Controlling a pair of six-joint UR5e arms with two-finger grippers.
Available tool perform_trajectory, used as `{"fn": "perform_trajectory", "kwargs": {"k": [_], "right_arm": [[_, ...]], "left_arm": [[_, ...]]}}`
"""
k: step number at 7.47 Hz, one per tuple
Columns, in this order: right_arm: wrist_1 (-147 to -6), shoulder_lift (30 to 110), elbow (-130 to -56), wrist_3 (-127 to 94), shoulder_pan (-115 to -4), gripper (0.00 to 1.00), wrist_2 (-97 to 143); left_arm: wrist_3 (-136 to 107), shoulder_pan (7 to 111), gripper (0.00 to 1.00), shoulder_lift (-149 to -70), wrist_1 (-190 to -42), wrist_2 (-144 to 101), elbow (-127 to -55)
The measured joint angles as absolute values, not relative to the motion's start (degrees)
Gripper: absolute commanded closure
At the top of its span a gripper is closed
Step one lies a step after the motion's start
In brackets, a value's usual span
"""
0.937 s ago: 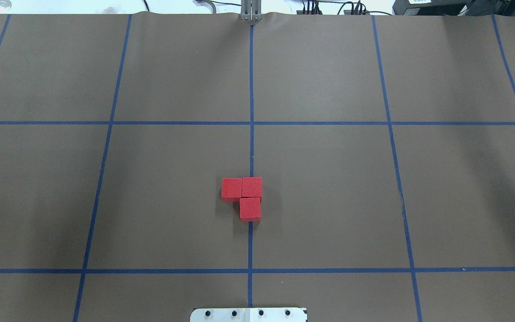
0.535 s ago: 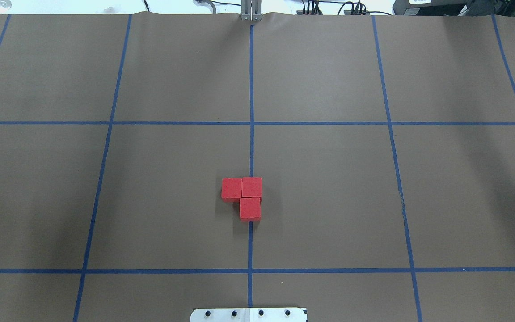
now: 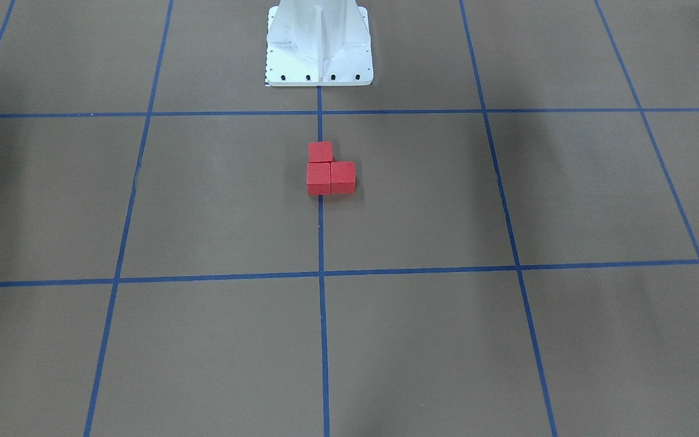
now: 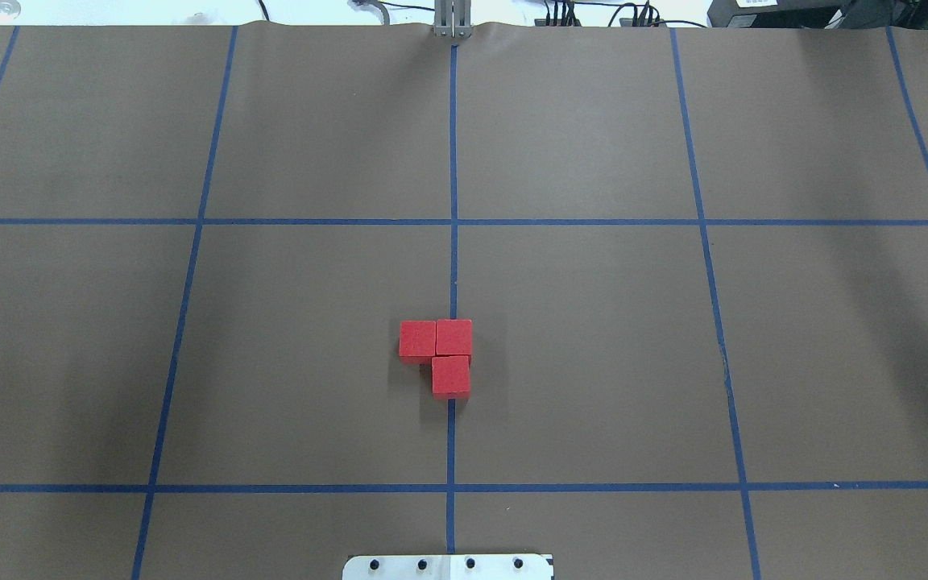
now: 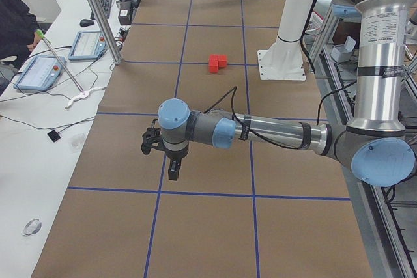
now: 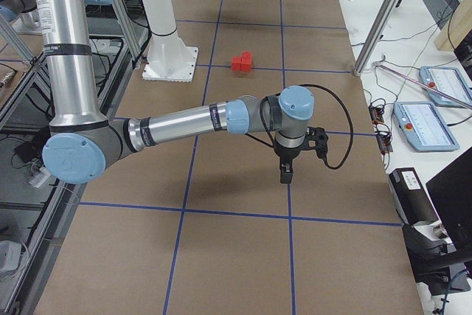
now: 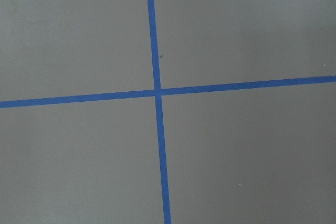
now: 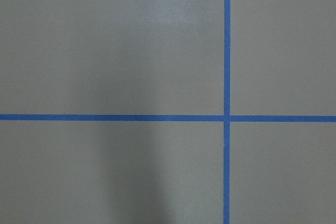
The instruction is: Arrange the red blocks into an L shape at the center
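Note:
Three red blocks lie touching in an L on the center (image 4: pixel 512 354) of the brown surface, on the blue middle line. In the overhead view one block (image 4: pixel 417 339) is left, one (image 4: pixel 453 337) at the corner, one (image 4: pixel 450 375) nearer the base. They also show in the front-facing view (image 3: pixel 330 176) and both side views (image 5: pixel 217 62) (image 6: pixel 241 61). My left gripper (image 5: pixel 172 172) hangs over the left part of the table, far from the blocks. My right gripper (image 6: pixel 285 176) hangs over the right part. I cannot tell whether either is open or shut.
The white base plate (image 4: pixel 448 567) sits at the near edge, its column in the front-facing view (image 3: pixel 319 42). Blue tape lines (image 4: pixel 453 161) grid the surface. A bench with tablets (image 5: pixel 40 71) (image 6: pixel 431 119) runs along the far edge. A metal post (image 4: pixel 452 20) stands at the far edge.

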State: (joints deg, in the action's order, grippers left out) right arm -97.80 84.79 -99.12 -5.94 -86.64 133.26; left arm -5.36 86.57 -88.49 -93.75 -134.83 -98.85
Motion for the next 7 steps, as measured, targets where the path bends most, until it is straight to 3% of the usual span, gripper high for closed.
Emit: {"fn": "perform_trajectory", "kwargs": {"k": [7], "right_arm": [[-97.1, 84.2, -94.2, -5.8, -86.0, 0.0, 133.7]], "left_arm": [[-7.1, 86.5, 0.0, -88.2, -91.9, -135.1, -100.6]]}}
